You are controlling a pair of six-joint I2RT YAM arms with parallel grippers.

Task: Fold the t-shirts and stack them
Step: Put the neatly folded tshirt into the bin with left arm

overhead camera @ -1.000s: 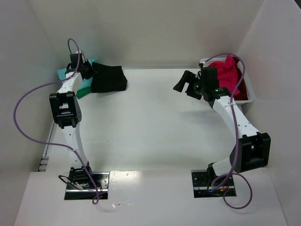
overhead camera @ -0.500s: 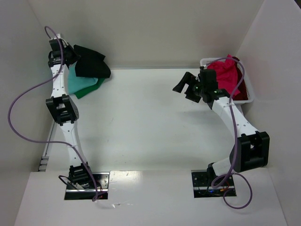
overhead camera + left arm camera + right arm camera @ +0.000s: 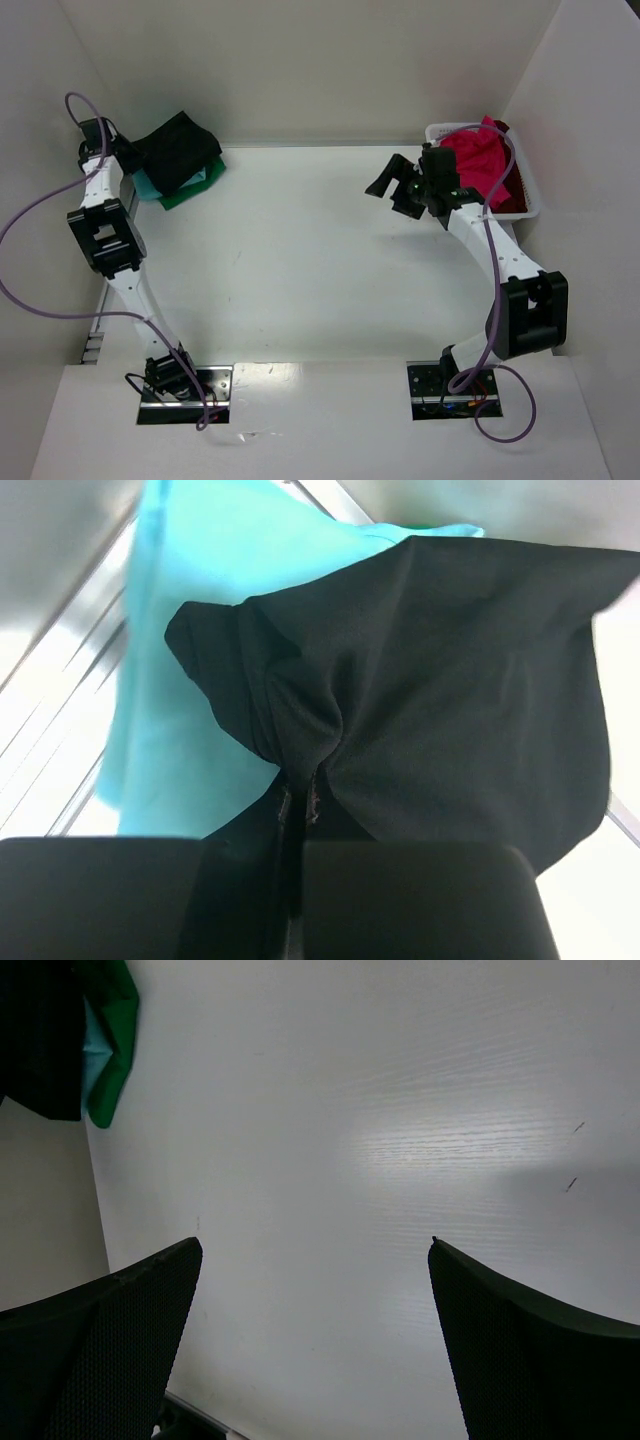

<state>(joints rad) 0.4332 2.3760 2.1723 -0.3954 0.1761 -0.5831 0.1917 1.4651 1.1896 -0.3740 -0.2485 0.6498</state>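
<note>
My left jaws are pressed together on a bunched fold of the black t-shirt [image 3: 460,680], which hangs from them over the far left corner of the desk [image 3: 300,260]. Just beneath it lie the teal t-shirt [image 3: 200,600] and, under that, the green t-shirt [image 3: 190,193], its edge poking out toward the middle of the desk.

My right jaws are spread wide and hold nothing. They hover over bare desk near the far right corner, just beside the white basket [image 3: 531,206].

I judge this to be the stacking step: the black shirt goes on top of the pile. Next I need to lower it flat and square over the teal one, then let go without dragging the cloth askew. After that my right jaws have only a short reach into the basket.

Counting:
- Five shirts, one of each colour: black, teal and green at the left.
- The pink-red t-shirt [image 3: 478,158] is heaped in the basket.
- What I take for the dark red t-shirt [image 3: 506,206] shows under it.
- One basket.
</note>
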